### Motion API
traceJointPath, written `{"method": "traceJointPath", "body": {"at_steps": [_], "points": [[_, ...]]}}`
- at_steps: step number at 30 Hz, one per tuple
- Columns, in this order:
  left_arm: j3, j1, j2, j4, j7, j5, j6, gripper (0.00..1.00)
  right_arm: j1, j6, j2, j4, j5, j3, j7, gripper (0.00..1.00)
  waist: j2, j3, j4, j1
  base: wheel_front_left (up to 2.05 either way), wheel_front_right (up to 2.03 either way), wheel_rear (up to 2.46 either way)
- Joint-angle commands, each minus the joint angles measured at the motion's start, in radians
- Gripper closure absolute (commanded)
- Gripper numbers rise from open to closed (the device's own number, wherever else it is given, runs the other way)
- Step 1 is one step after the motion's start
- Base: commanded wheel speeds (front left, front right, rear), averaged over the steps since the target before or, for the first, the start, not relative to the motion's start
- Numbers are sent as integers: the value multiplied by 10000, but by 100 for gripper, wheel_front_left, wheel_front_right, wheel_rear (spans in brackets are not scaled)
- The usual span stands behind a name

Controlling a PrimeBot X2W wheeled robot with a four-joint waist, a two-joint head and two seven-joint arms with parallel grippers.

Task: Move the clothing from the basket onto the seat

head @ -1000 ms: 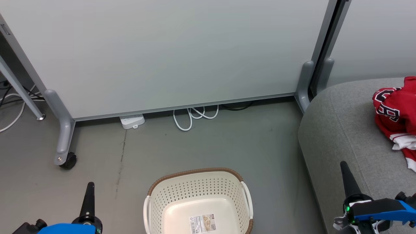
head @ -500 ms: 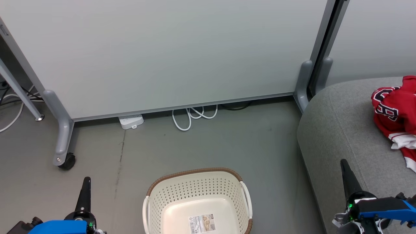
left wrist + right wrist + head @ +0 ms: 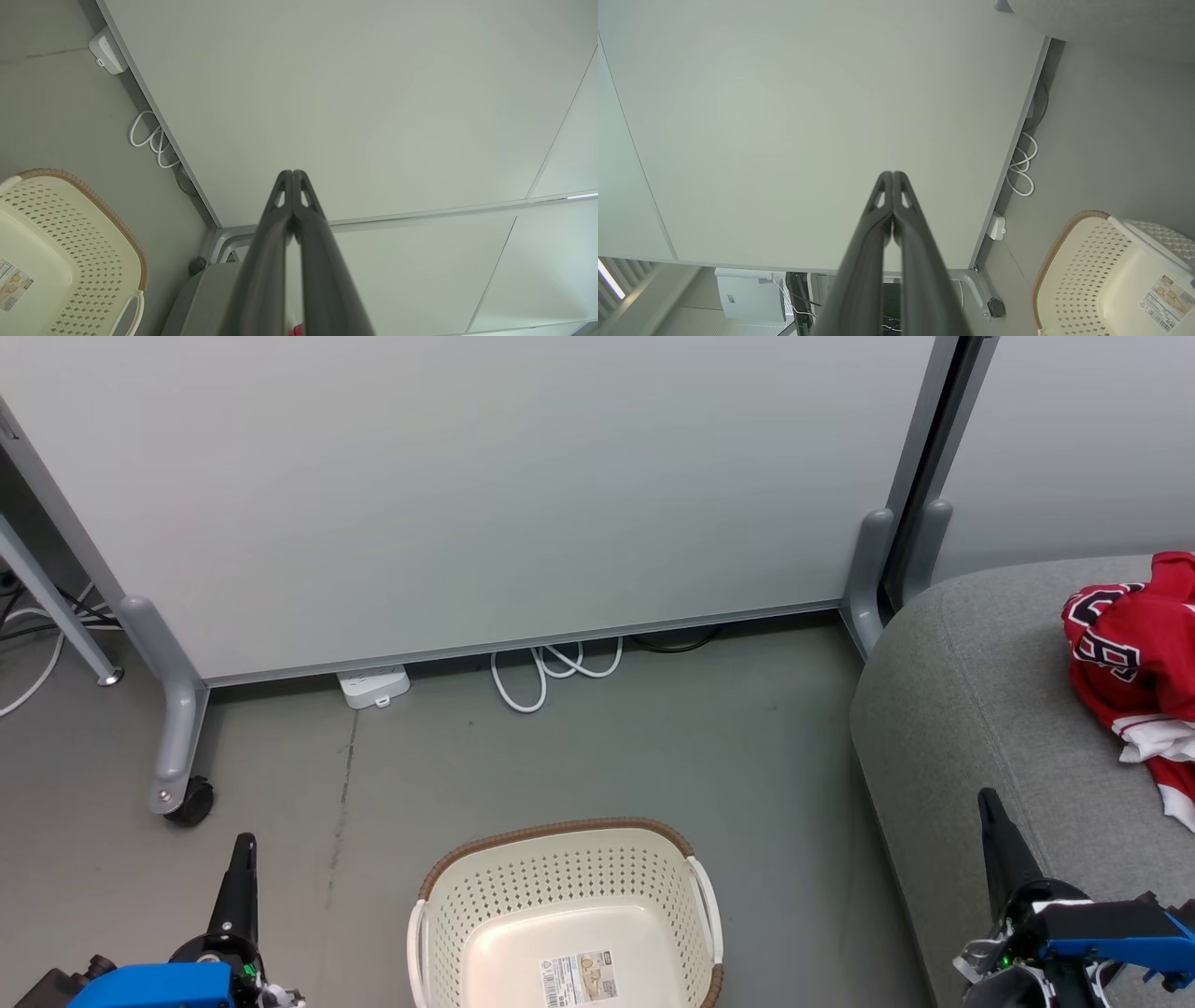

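Note:
The red clothing (image 3: 1134, 658), a jersey with black-and-white lettering and white trim, lies crumpled on the grey seat (image 3: 980, 709) at the right edge. On the floor at the bottom centre, the cream perforated basket (image 3: 560, 882) with a brown rim holds nothing but a label on its bottom; it also shows as the basket (image 3: 70, 242) and the basket (image 3: 1092, 261) in the wrist views. At the lower left, my left gripper (image 3: 245, 849) is shut, holding nothing, its fingertips (image 3: 292, 175) together. Over the seat's left edge, my right gripper (image 3: 985, 800) is shut too.
A pale partition panel (image 3: 467, 485) on grey wheeled feet (image 3: 177, 775) stands behind the basket. A white power strip (image 3: 373, 686) and a looped white cable (image 3: 551, 667) lie at its base. Grey floor (image 3: 607, 756) surrounds the basket.
The head view has shifted slightly, so the whole scene slides left. Both grippers stay shut and low; the left one sits a little further left and higher in the picture.

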Motion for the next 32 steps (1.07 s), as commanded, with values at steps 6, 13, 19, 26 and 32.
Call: {"method": "traceJointPath", "body": {"at_steps": [6, 13, 19, 26, 32], "points": [[134, -204, 71, -133, 161, -529, -57, 100, -204, 1, 18, 17, 639, -49, 110, 100, 0, 0, -23, 0, 0, 0, 0], [181, -235, 76, -201, 286, -969, -63, 100, -251, 1, 24, 48, 1169, -62, 168, 100, 0, 1, -48, 0, 0, 0, 0], [213, -265, 78, -250, 397, -1332, -68, 100, -280, 0, 28, 79, 1599, -74, 221, 100, 0, 1, -70, 0, 0, 0, 0], [217, -277, 80, -260, 433, -1433, -70, 100, -297, 0, 28, 87, 1703, -74, 233, 100, 0, 1, -78, 0, 0, 0, 0], [215, -276, 80, -261, 431, -1434, -68, 100, -297, 0, 28, 87, 1702, -74, 233, 100, 0, 1, -78, 0, 0, 0, 0]]}}
